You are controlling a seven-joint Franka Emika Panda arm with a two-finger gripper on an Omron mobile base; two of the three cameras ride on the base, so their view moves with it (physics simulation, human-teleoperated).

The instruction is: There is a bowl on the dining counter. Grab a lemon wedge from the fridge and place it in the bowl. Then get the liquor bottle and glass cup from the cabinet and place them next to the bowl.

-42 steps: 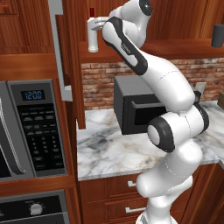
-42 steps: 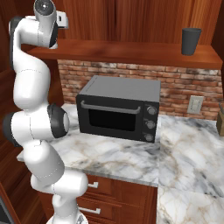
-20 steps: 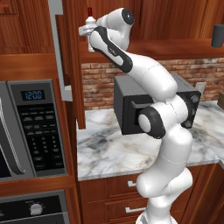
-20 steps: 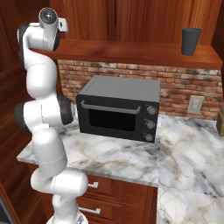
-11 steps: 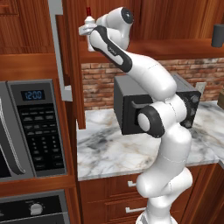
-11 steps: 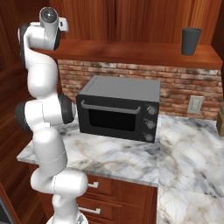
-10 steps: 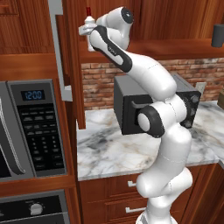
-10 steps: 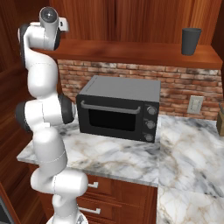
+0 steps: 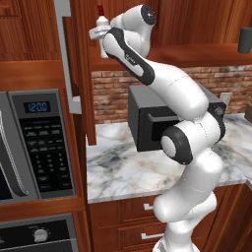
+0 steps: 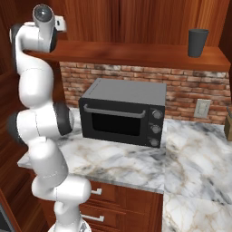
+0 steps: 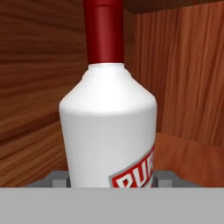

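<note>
At the far left, the open cabinet door (image 9: 81,74) is hanging just beside the work, its edge close to the arm's path. Right of it, at the left end of the cabinet shelf (image 9: 197,51), the liquor bottle (image 9: 102,23) is standing upright, and the pincer (image 9: 100,35) is now closing round its body. Two seconds ago the arm was still reaching in. Since then the jaws have narrowed from wide open, and the hand view is showing the grey fingertips (image 11: 57,178) pressing against either side of the white bottle (image 11: 107,131). It looks gripped and already starting to rise off the shelf. By my reading, the bottle stage of the task is getting under way.

Room is tight here: the cabinet's wooden back and side walls are crowding the bottle, so pulling straight out toward the robot looks the safest exit. Below, the black toaster oven (image 10: 122,113) is taking up the back of the marble surface (image 9: 123,172), though its front edge is lying free. At the shelf's far right end, the dark glass cup (image 10: 197,42) is waiting, well apart from the bottle.
</note>
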